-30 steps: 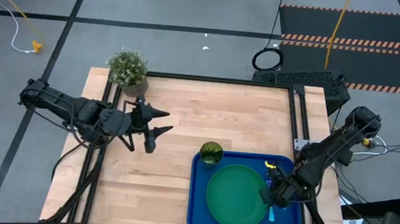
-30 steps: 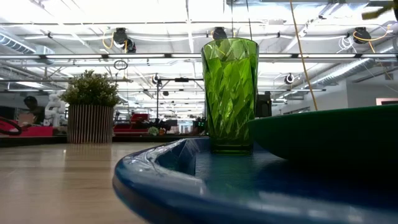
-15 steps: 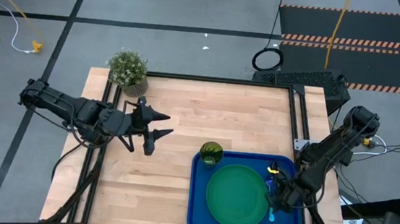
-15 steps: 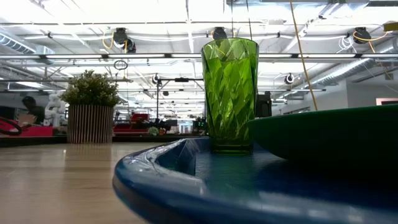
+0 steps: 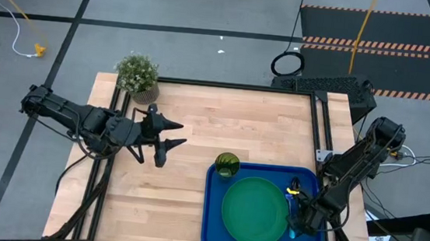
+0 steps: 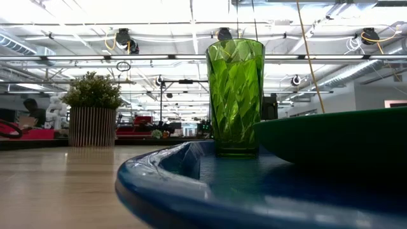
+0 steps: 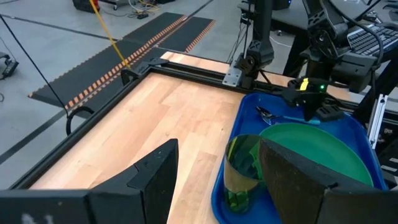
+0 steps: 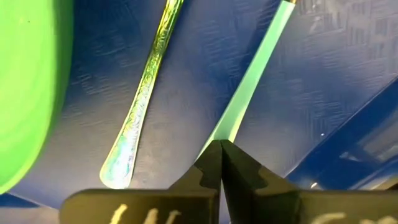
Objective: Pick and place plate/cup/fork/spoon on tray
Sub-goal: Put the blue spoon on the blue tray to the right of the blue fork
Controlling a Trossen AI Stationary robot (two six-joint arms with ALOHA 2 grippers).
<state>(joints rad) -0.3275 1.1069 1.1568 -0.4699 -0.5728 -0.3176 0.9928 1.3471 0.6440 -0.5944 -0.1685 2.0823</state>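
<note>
1. The right pincer (image 8: 221,163), fingers pressed together on a pale-green utensil handle (image 8: 249,81), is sitting low over the blue tray (image 5: 214,214) beside the plate (image 5: 254,211).
2. Lifting unreleased is risking dragging the utensil out.
3. The left pincer (image 5: 173,132), jaws apart, is waiting over the counter (image 5: 199,119).

Robotics lab: arm rig, cabled floor
</note>
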